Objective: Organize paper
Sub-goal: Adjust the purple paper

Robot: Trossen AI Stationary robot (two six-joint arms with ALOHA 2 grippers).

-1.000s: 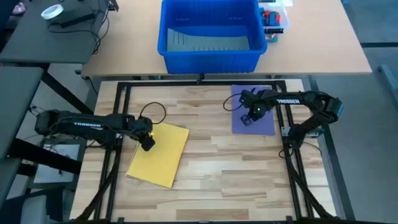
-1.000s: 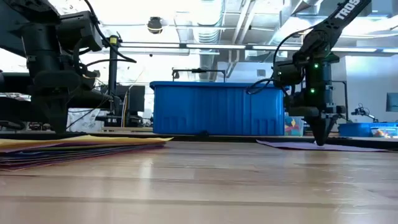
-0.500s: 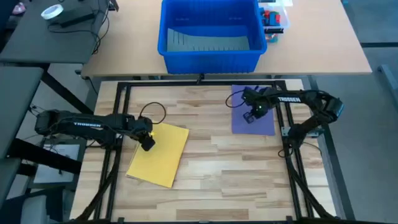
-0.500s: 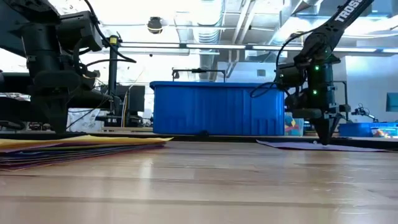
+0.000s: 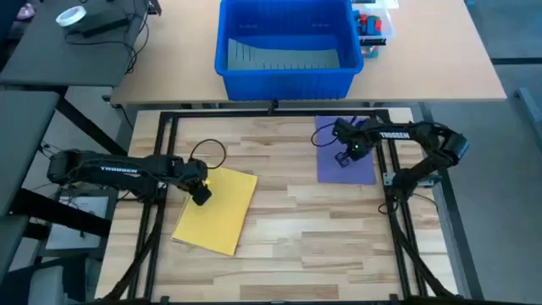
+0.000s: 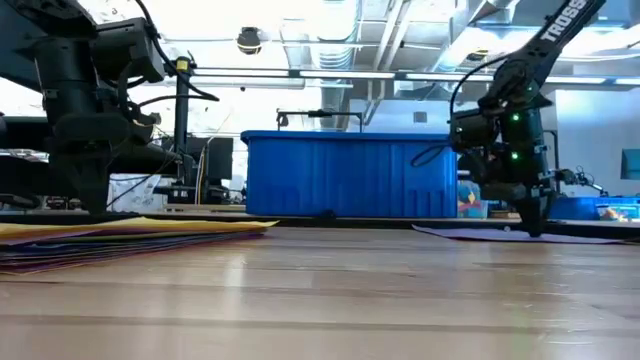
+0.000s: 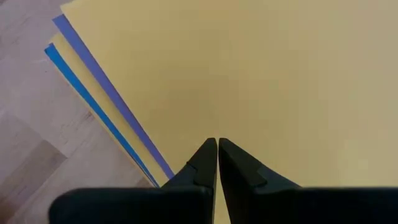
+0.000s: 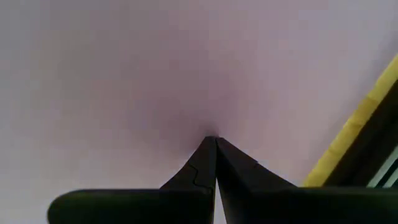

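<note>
The right gripper (image 5: 342,158), fingers pressed together, is pushing its tips down onto a single purple sheet (image 5: 362,168) lying flat on the worktop (image 5: 288,212) directly beneath it. The left gripper (image 5: 201,196), also pressed together, is hovering just above the yellow top sheet (image 5: 224,207) of a fanned stack (image 7: 93,93), whose blue and purple edges are showing just beside it. The paper looks thin, light, floppy and slippery; sliding it under fingertip pressure, or pinching an overhanging edge, seems safest.
</note>
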